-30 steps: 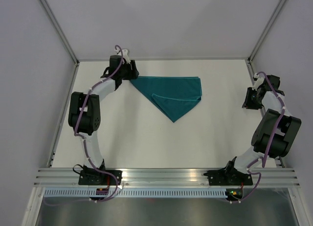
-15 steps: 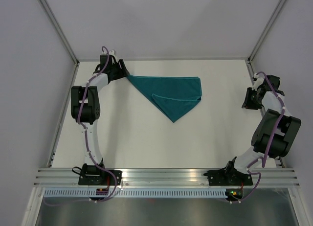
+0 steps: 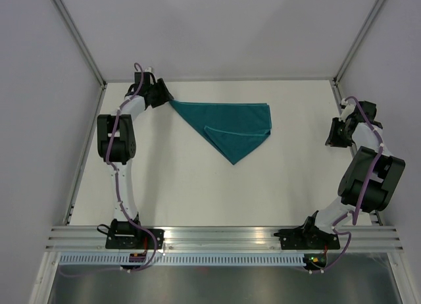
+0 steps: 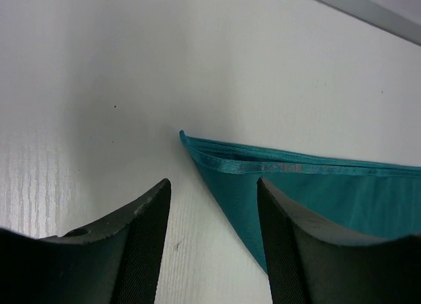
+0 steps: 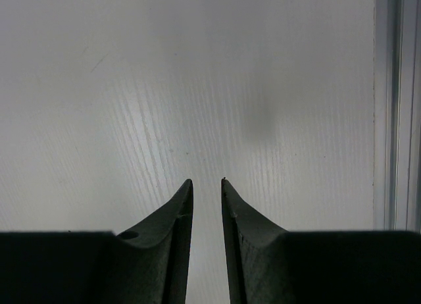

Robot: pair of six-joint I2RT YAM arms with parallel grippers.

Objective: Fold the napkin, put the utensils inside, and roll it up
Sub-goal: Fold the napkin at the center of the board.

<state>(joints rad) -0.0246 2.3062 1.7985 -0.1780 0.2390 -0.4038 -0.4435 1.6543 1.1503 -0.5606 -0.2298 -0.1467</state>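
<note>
The nearer left gripper (image 4: 212, 185), jaws parted and empty, sat just short of the left corner of the napkin (image 4: 309, 192).

Left claw (image 4: 212, 182), jaws apart, just short of the napkin (image 4: 316, 192) corner on white table (image 4: 99, 67).

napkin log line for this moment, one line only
napkin: folded, rough triangle, flat | left fingers: open, short of napkin's left corner | right fingers: narrow gap, empty | utensil: not in view
</note>
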